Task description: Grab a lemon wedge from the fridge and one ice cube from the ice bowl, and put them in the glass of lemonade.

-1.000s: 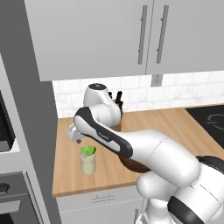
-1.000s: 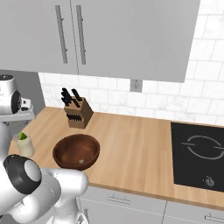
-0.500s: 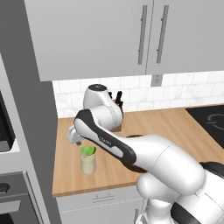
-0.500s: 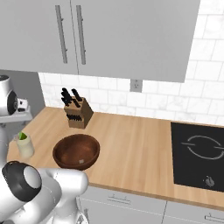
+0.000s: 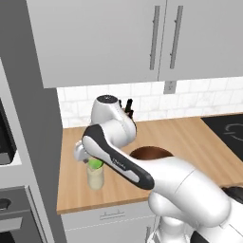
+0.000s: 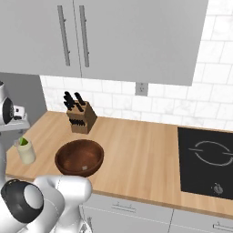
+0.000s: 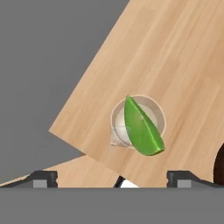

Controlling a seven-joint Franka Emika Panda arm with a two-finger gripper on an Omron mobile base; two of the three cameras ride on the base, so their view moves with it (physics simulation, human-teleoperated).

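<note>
At the wooden worktop's nine-o'clock end, the released end effector has risen off the clear lemonade tumbler, bright-green lemon wedge delivered.

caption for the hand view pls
Open tool above the glass of lemonade, lemon wedge resting across its rim.

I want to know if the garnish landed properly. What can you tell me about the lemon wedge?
The lemon wedge is a small bright green piece, curved on one side and pointed at its ends. It sits in the glass of lemonade, lying across the mouth, its upper tip reaching the rim. In the left base view it pokes above the glass. Nothing grips it; the open pincer is above it.
</note>
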